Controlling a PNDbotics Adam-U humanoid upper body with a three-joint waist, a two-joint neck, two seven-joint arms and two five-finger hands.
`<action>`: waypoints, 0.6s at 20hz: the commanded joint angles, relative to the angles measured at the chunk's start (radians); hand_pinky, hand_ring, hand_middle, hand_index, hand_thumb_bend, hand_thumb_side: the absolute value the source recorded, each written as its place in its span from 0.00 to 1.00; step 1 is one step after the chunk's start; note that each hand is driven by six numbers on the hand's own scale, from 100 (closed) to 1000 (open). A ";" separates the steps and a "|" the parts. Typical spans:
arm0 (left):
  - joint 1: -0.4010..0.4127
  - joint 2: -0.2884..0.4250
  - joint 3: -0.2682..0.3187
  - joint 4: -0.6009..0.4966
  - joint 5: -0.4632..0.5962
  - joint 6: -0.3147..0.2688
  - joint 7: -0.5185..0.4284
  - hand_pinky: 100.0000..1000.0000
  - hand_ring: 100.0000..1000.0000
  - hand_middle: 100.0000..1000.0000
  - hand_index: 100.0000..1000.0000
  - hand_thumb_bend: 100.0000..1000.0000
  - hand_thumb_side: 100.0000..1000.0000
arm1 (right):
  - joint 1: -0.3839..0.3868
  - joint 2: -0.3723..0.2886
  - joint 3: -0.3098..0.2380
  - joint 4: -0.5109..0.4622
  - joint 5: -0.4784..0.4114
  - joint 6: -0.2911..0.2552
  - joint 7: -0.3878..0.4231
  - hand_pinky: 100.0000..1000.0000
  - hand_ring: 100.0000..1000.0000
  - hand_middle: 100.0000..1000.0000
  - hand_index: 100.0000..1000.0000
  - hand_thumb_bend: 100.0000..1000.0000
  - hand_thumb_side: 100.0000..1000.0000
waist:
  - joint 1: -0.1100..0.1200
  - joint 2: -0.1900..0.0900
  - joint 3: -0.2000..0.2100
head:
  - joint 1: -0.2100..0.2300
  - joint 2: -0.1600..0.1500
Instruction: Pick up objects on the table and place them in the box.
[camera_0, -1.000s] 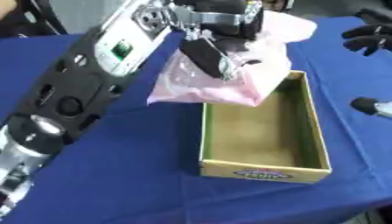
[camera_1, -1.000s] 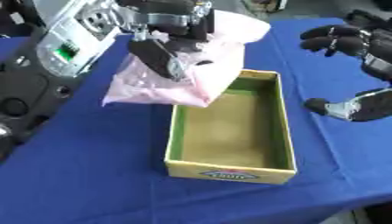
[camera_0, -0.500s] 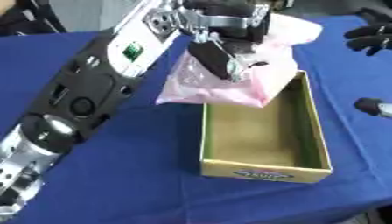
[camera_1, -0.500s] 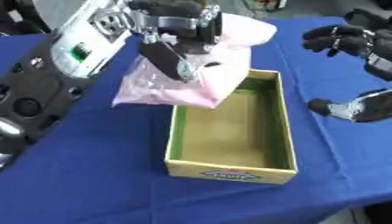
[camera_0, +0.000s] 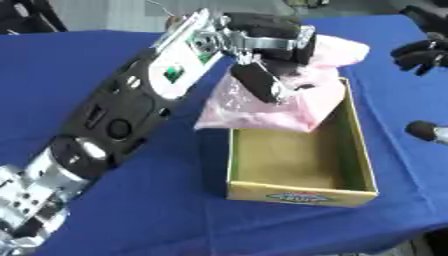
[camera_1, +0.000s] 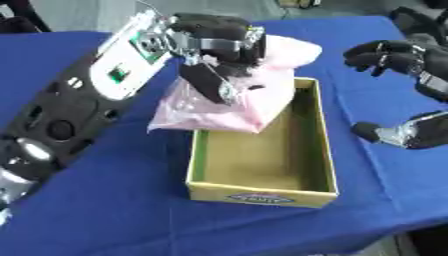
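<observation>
A blue cloth covers the table from near edge to far edge; a strip of pale floor shows beyond its far side. An open cardboard box sits right of centre, long axis running near to far, its inside bare and yellowish with a greenish tint on the walls; a small label marks its near outer wall. The left arm comes in from the near left corner and reaches diagonally to the far end of the box; the left hand has its fingers curled round a pink plastic bag, pinching the crumpled top of it; the bag hangs from the hand, its lower part in the air above the box's far left corner and rim, partly over the cloth to the left of the box, partly over the box's opening. The right hand shows at the far right edge, well apart from the box and bag, its dark fingers bent and holding nothing; a further dark and silver part of the right arm lies just right of the box.
</observation>
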 joint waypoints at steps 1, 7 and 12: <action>-0.010 -0.010 -0.001 0.007 -0.007 -0.055 -0.035 0.00 0.00 0.00 0.00 0.00 0.37 | -0.020 -0.009 -0.004 -0.009 -0.013 0.000 0.011 0.64 0.75 0.88 0.91 0.45 0.66 | -0.005 -0.010 -0.005 | 0.011 -0.001; -0.001 -0.020 -0.011 0.007 -0.023 -0.087 -0.028 0.00 0.00 0.00 0.04 0.06 0.48 | -0.022 -0.004 0.000 -0.007 -0.021 -0.001 0.025 0.64 0.75 0.88 0.91 0.45 0.66 | -0.005 -0.007 -0.009 | 0.014 -0.001; 0.008 -0.021 -0.013 0.021 -0.028 -0.102 -0.035 0.11 0.30 0.46 0.58 0.03 0.71 | -0.022 -0.003 0.003 -0.004 -0.026 -0.002 0.033 0.63 0.75 0.87 0.91 0.45 0.66 | -0.004 -0.006 -0.009 | 0.012 -0.001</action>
